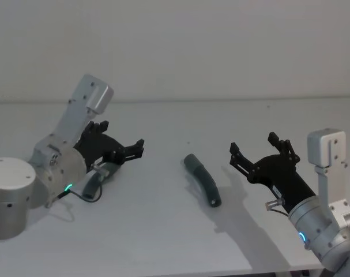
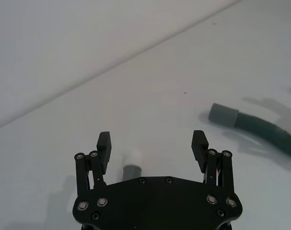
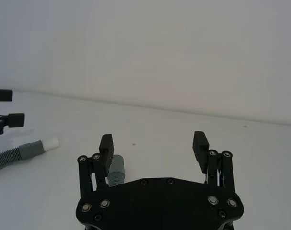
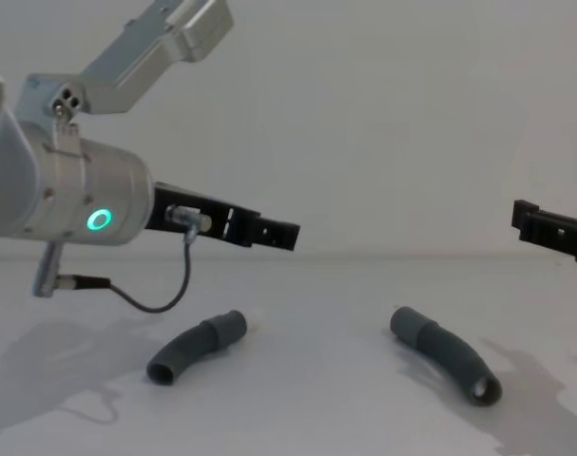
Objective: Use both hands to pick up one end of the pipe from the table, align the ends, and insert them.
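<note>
Two dark grey ribbed pipe pieces lie apart on the white table. The left piece has a white tip beyond its grey cuff and lies under my left gripper. That gripper hovers above it, open, holding nothing. The right piece is curved with a wider smooth grey cuff at its far end. My right gripper hangs open to the right of this piece and above the table, with the cuff showing beside one finger.
A plain pale wall stands behind the table's far edge. A thin black cable loops below the left wrist. Bare table lies between the two pieces and in front of them.
</note>
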`<move>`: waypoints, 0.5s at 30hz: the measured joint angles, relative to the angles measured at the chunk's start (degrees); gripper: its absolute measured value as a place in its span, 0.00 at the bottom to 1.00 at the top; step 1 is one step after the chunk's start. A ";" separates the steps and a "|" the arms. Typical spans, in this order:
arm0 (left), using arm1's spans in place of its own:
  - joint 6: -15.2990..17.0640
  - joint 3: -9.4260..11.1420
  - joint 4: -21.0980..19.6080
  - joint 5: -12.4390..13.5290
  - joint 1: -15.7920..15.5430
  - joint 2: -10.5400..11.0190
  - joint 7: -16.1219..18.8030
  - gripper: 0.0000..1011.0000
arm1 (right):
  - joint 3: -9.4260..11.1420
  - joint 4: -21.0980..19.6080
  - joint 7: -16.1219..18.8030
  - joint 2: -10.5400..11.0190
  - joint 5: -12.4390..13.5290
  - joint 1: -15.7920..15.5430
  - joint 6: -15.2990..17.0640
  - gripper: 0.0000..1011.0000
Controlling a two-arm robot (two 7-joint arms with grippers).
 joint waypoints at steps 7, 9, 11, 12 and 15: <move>1.39 -1.05 -2.00 -0.85 1.59 1.90 -1.85 0.99 | 0.00 0.00 0.00 0.00 0.00 0.00 0.00 0.99; 1.75 -1.43 -2.56 -1.06 2.16 2.41 -2.22 0.99 | 0.00 0.00 0.00 0.00 0.00 0.00 0.00 0.99; 1.92 -1.68 -2.88 -1.16 2.57 2.69 -2.38 0.99 | 0.00 0.00 0.00 0.00 0.00 0.00 0.00 0.99; 1.99 -1.80 -3.05 -1.21 2.75 2.83 -2.45 0.99 | 0.00 0.00 0.00 0.00 0.00 0.00 0.00 0.99; 2.26 -2.27 -3.63 -1.36 3.52 3.34 -2.71 0.99 | 0.00 0.00 0.00 0.00 0.00 0.00 0.00 0.99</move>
